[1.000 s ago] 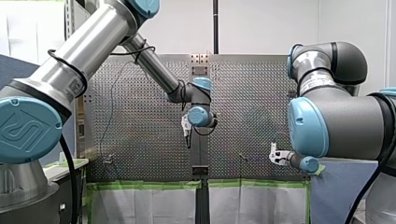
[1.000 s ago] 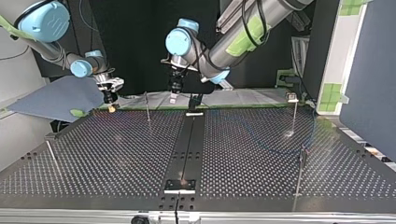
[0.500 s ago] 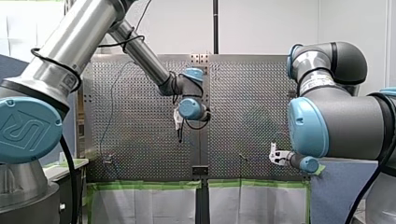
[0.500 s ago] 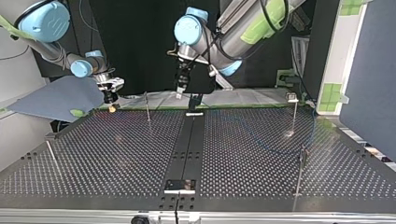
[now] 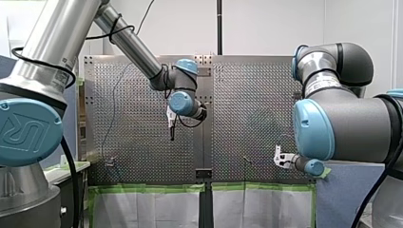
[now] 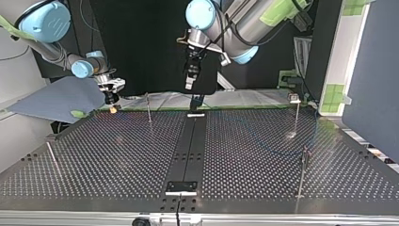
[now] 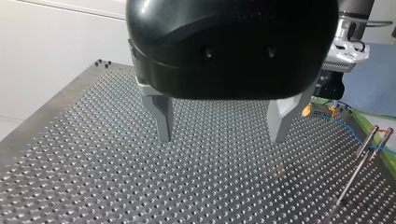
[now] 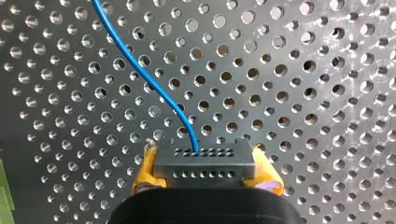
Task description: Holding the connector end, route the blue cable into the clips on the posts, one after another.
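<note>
My right gripper (image 8: 205,173) pinches the connector (image 8: 205,158) between 2 yellow pads (image 8: 142,176) just over the table (image 8: 327,93) so the blue cable (image 8: 140,70) trails free — my left gripper (image 7: 219,126) hangs wide, empty, ready to guide.

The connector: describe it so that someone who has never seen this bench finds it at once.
Start at the perforated table, at the top view's left far edge, where my right arm's tool hangs. Clamped between its yellow pads sits the connector, a small grey block with rows of tiny holes. It alone has the blue cable running out of it.
</note>
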You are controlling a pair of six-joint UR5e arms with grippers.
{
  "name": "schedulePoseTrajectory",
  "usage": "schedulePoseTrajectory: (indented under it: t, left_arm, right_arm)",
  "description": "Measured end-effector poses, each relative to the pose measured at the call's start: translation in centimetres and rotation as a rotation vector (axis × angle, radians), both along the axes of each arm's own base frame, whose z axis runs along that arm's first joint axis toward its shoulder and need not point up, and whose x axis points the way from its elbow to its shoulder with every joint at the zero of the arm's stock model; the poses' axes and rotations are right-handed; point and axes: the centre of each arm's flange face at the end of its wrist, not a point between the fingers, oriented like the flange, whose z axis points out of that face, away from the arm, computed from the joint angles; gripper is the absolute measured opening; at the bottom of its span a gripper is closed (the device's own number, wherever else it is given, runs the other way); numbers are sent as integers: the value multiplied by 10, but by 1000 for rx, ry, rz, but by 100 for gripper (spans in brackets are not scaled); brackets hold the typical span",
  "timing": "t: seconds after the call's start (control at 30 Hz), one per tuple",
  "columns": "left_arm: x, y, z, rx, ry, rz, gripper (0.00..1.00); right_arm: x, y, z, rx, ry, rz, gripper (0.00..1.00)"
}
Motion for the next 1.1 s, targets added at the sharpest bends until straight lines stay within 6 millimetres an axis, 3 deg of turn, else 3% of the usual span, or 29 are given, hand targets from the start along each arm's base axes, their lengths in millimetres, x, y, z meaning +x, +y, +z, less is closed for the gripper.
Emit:
schedulePoseTrajectory:
  t: [0.77,1.1]
  left_arm:
    - [-62,54,20,3,0,-2,100]
    - [-72,63,55,-47,-58,-2,100]
  right_arm:
    - [2,2,-1,3,6,6,0]
    - [7,5,-3,12,15,16,0]
